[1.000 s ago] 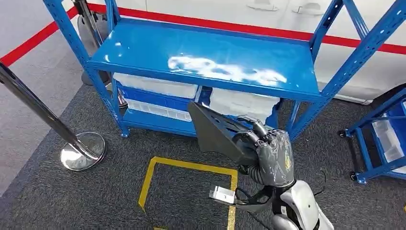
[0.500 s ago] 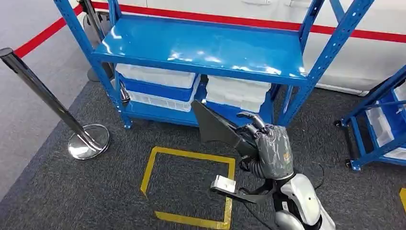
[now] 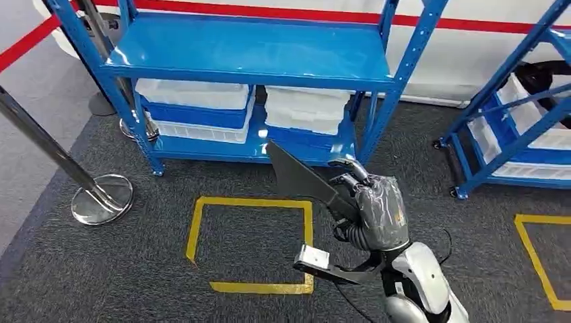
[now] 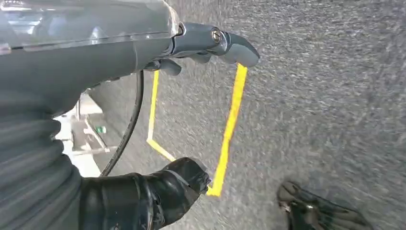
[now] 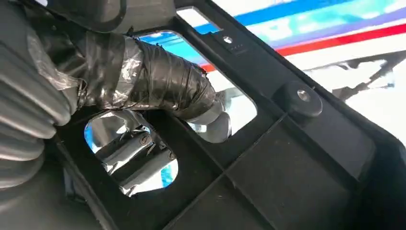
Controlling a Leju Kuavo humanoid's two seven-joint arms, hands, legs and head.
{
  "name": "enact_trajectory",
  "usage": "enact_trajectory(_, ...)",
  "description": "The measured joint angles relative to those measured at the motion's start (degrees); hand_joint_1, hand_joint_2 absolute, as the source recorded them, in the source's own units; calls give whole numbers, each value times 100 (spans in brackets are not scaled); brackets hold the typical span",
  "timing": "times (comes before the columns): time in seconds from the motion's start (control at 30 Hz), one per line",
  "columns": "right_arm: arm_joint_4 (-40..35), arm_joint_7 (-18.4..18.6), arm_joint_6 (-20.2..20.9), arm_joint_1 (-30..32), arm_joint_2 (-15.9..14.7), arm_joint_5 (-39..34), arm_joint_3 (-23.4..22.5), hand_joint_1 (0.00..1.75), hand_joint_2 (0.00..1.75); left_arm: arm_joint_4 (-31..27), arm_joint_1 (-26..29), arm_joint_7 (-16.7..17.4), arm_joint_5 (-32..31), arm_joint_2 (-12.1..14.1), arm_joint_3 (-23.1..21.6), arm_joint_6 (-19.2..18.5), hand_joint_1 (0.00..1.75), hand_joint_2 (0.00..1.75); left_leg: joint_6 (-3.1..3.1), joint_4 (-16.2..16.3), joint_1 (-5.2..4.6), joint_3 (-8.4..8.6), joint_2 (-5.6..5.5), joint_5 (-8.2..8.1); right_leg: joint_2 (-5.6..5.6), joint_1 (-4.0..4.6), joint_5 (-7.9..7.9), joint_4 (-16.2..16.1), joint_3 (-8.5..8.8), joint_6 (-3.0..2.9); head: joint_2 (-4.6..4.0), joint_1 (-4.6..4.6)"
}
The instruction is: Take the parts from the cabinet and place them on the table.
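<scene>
The right hand grips a flat black part by one end, fingers closed around its edge, so that the part sticks up and forward, tilted over the carpet. From the right wrist view the thumb passes through one of the part's cut-out windows and the silvery fingers show behind another, so the hold looks firm. The left hand hangs over the carpet with nothing in it; its fingers look loosely curled, but how far closed I cannot tell.

The part is out of the cabinet and carried in the air, in front of the rack, above the far right corner of the yellow floor square. So the step in hand is, as I judge it, the carry to the table. No table can be seen, so the next move likely calls for turning and walking while keeping the grip tight and the part clear of the rack's posts.

On the rack's lower shelf stand stacked white bins on the left side and more white bins on the right; what they hold is hidden. The rack's top shelf is bare blue. A second rack at the right also carries a white bin. A chrome post stands on the carpet to the left.
</scene>
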Motion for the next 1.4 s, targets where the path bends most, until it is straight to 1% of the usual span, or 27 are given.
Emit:
enact_trajectory(0.03, 0, 0, 13, -9, 2, -9, -2, 175, 175, 0, -4, 0, 7, 0, 0, -4, 0, 175, -18, 23, 3, -57, 36, 34, -93, 13, 85, -463, 368, -23, 0, -2)
enact_trajectory(0.1, 0, 2, 20, -61, 2, -55, -4, 175, 175, 0, -2, -13, 24, -26, 0, -11, 0, 175, -80, 45, -3, -81, 124, 98, -497, 130, -273, -1470, 1041, -118, 0, -2)
enact_trajectory(0.13, -2, 0, 22, -90, 2, -68, -11, 175, 175, 0, -3, -15, 26, -31, 0, -13, 0, 175, -117, 31, 2, -83, 197, 140, -459, 152, -317, -1557, 1055, -153, 0, -2)
enact_trajectory(0.23, -2, 0, 42, -94, 2, -70, -20, 175, 175, 0, -9, -15, 37, -35, 0, -15, 0, 175, -221, -8, 2, -86, 316, 218, -289, 147, -127, -1641, 932, -278, 0, -4)
enact_trajectory(0.27, -2, 0, 44, -103, 22, -79, -17, 175, 175, -2, -12, -15, 41, -11, 0, -15, 0, 175, -266, 97, 34, -141, 25, 44, -268, 115, -51, -1667, 882, -280, 0, -15)
enact_trajectory(0.3, 0, 0, 57, -122, 28, -83, -20, 175, 175, -2, -9, -15, 41, -9, 0, -17, 0, 175, -267, 342, 29, -218, -189, -282, -187, 107, 16, -1661, 798, -352, 0, -11)
enact_trajectory(0.37, 0, -2, 70, -118, 59, -83, -17, 175, 175, -2, 21, -15, 50, -7, 0, -17, 0, 175, -265, 1182, 29, -420, -332, -926, -60, 136, 135, -1625, 617, -401, 0, -22)
enact_trajectory(0.4, 0, -7, 88, -117, 68, -83, -15, 175, 175, -2, 25, -15, 50, 4, 0, -17, 0, 175, -266, 1565, 24, -497, -340, -1051, 18, 150, 197, -1599, 517, -396, 0, -22)
enact_trajectory(0.43, 0, -7, 94, -117, 74, -88, -15, 175, 175, -2, 25, -15, 52, 11, 2, -17, 0, 175, -263, 1749, 21, -491, -344, -980, 94, 156, 258, -1561, 437, -388, 0, -22)
enact_trajectory(0.5, 0, -7, 99, -116, 74, -96, -15, 175, 175, -2, 21, -20, 59, 13, 2, -17, 0, 175, -248, 1404, 25, -158, -356, -563, 228, 155, 351, -1472, 231, -357, 0, -22)
enact_trajectory(0.53, 0, -7, 99, -118, 74, -103, -15, 175, 175, -2, 15, -26, 61, 13, 2, -18, 0, 175, -218, 919, 25, 176, -426, -379, 304, 151, 398, -1412, 125, -327, 0, -24)
enact_trajectory(0.57, 0, -7, 99, -120, 77, -107, -15, 175, 175, -2, 8, -30, 66, 13, 2, -18, 0, 175, -183, 459, 28, 470, -574, -403, 356, 144, 428, -1358, 53, -300, 0, -22)
enact_trajectory(0.6, 0, -7, 99, -125, 77, -112, -17, 175, 175, -2, -2, -31, 68, 13, 2, -20, 0, 175, -166, 85, 24, 713, -787, -606, 398, 172, 458, -1308, -25, -260, 0, -24)
enact_trajectory(0.7, 0, -17, 107, -129, 77, -140, -17, 175, 175, -4, 0, -33, 68, 15, 2, -26, 0, 175, -147, 44, -31, 636, -672, -570, 546, 111, 630, -1327, -65, -151, 2, -22)
enact_trajectory(0.73, 0, -17, 107, -120, 72, -149, -22, 175, 175, -2, 19, -33, 68, 2, 4, -28, 0, 175, -101, -15, 34, 578, -586, -475, 638, 144, 712, -1345, -108, -107, 0, -13)
enact_trajectory(0.77, 0, -20, 109, -104, 63, -151, -31, 175, 175, -11, -7, -33, 68, -4, 4, -35, 0, 175, -63, -20, 37, 537, -468, -396, 486, 129, 560, -1291, -179, -104, 2, -28)
enact_trajectory(0.83, 0, -20, 120, -131, 68, -166, -35, 175, 175, -13, 18, -37, 70, 2, 9, -37, 0, 175, 20, -31, 35, 371, -334, -271, 152, 93, -157, -718, -353, -35, 2, 2)
enact_trajectory(0.9, 2, -20, 123, -121, 68, -171, -35, 175, 175, -15, 39, -46, 72, 11, 13, -35, 0, 175, 12, -20, 26, 214, -193, -154, 57, 31, -619, 119, -510, 44, 0, 9)
enact_trajectory(0.97, 9, -20, 127, -119, 68, -171, -35, 175, 175, -15, 40, -48, 72, 13, 15, -35, 0, 175, -16, 5, 31, 48, -54, -52, 33, -29, -437, 399, -409, 106, 0, 7)
enact_trajectory(1.03, 11, -20, 129, -123, 68, -173, -37, 175, 175, -15, 32, -48, 72, 11, 15, -37, 0, 175, -54, 54, 48, -93, 76, 19, -47, -51, -63, -209, 142, 135, 0, 4)
enact_trajectory(1.07, 11, -20, 136, -133, 68, -184, -37, 175, 175, -15, 28, -48, 74, 11, 15, -46, 0, 175, -82, 74, 56, -136, 132, 48, -190, -48, -24, -770, 586, 127, 0, 7)
enact_trajectory(1.1, 9, -20, 144, -158, 68, -192, -39, 175, 175, -15, 25, -50, 74, 11, 15, -50, 0, 175, -114, 86, 45, -143, 167, 72, -392, -19, -228, -1188, 873, 109, 2, 7)
enact_trajectory(1.13, 9, -20, 158, -186, 68, -199, -39, 175, 175, -15, 29, -55, 76, 7, 15, -59, 0, 175, -153, 88, 43, -152, 220, 102, -426, 60, -331, -1495, 1025, 54, 0, 4)
enact_trajectory(1.23, 7, -24, 221, -212, 68, -210, -44, 175, 175, -15, 11, -85, 83, 7, 15, -79, 0, 175, -284, 35, 59, -120, 426, 240, -272, 109, -233, -1481, 854, -120, 0, 15)
enact_trajectory(1.27, 11, -24, 223, -209, 72, -214, -44, 175, 175, -18, 9, -92, 83, 26, 15, -79, 0, 175, -346, 122, 77, -167, 323, 157, -219, 20, -132, -1544, 837, -196, 0, 11)
enact_trajectory(1.33, 11, -22, 247, -261, 77, -227, -44, 175, 175, -17, 27, -98, 85, 31, 15, -94, 0, 175, -350, 550, 84, -304, -210, -435, -124, 52, -23, -1537, 691, -299, 0, -2)
enact_trajectory(1.4, 11, -31, 298, -264, 96, -243, -39, 175, 175, -17, 42, -107, 85, 46, 15, -94, 0, 175, -340, 1337, 60, -496, -339, -987, 12, 96, 100, -1523, 540, -339, 0, -2)
